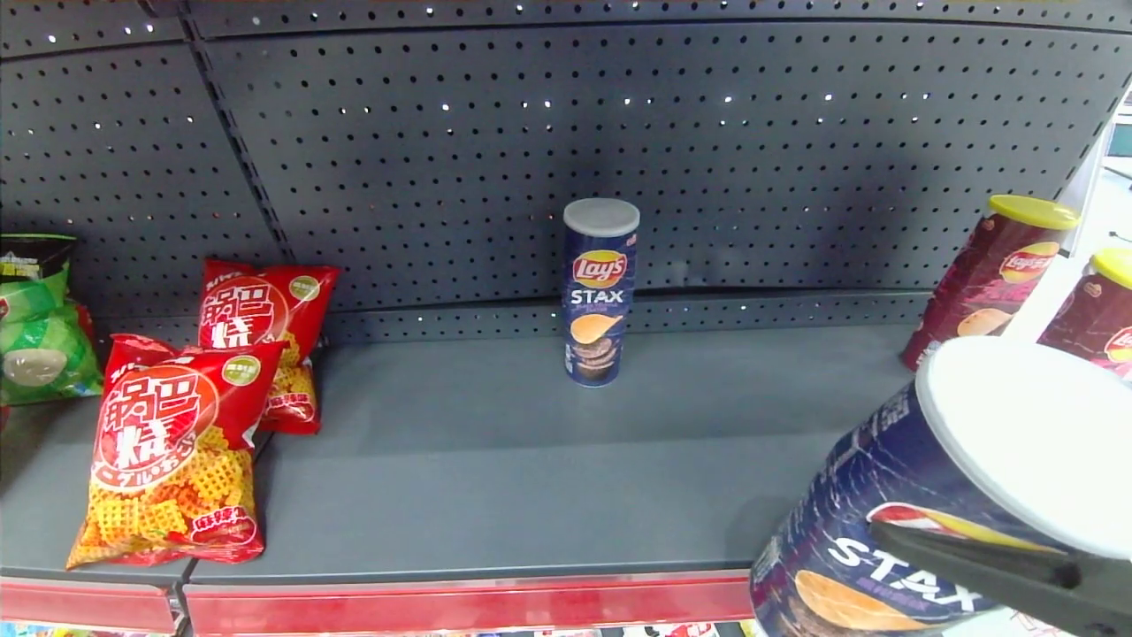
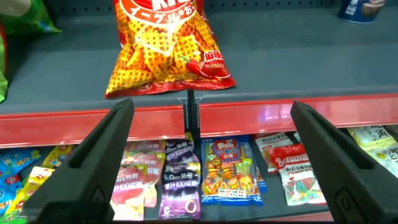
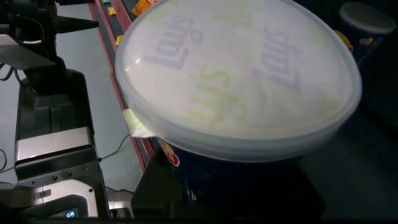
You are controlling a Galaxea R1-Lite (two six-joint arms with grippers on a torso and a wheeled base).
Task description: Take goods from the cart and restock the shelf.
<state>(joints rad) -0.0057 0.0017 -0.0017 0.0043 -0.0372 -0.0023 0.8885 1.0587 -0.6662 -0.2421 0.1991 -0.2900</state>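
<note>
A dark blue chips can with a white lid stands upright at the back middle of the grey shelf. My right gripper is shut on a second blue chips can, held tilted in front of the shelf's right end. Its white lid is close to the wrist camera. The standing can shows beyond it. My left gripper is open and holds nothing. It hangs in front of the shelf's red front rail, below a red snack bag.
Two red snack bags and a green bag lie at the shelf's left. Two red cans with yellow lids stand at the right end. The lower shelf holds several candy packets.
</note>
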